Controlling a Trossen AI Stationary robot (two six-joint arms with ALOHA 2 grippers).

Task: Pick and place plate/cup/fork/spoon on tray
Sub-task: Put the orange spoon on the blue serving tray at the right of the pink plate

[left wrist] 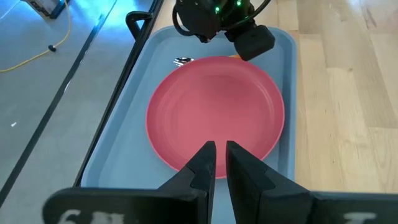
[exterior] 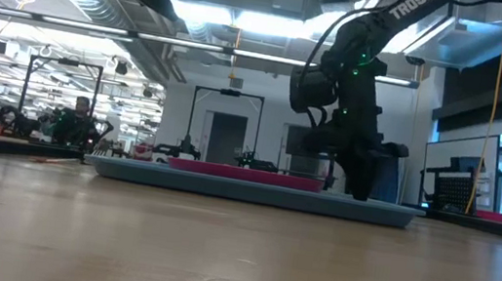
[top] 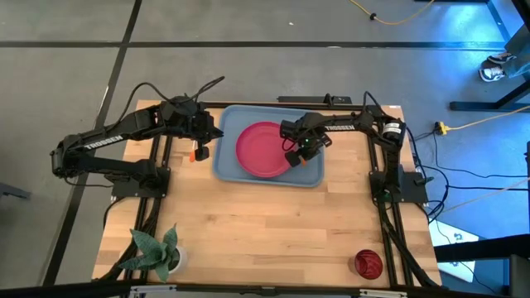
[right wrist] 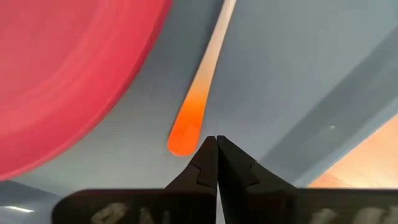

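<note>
The pinkish-red plate (top: 263,150) lies flat in the light-blue tray (top: 308,177). An orange-handled utensil (right wrist: 200,99) lies on the tray floor beside the plate. Its silver head (left wrist: 182,60) is too small to tell fork from spoon. My right gripper (right wrist: 216,140) is shut, pointing down, its tips by the handle's end. My left gripper (left wrist: 219,155) hovers at the tray's left edge, all but shut and empty. Another orange piece (top: 201,153) lies on the table under my left arm. The dark-red cup (top: 368,263) stands at the table's near right corner. My right gripper's shut fingertips (right wrist: 208,149) come from above and stand right beside the free end of the utensil's orange handle (right wrist: 184,138). The utensil lies flat on the tray floor. I cannot tell whether the fingertips touch it.
A white pot with a green plant (top: 157,252) stands at the table's near left corner. Bare wood (top: 265,232) lies between the tray and the near edge. In the low view my right gripper (exterior: 360,187) reaches down to the tray.
</note>
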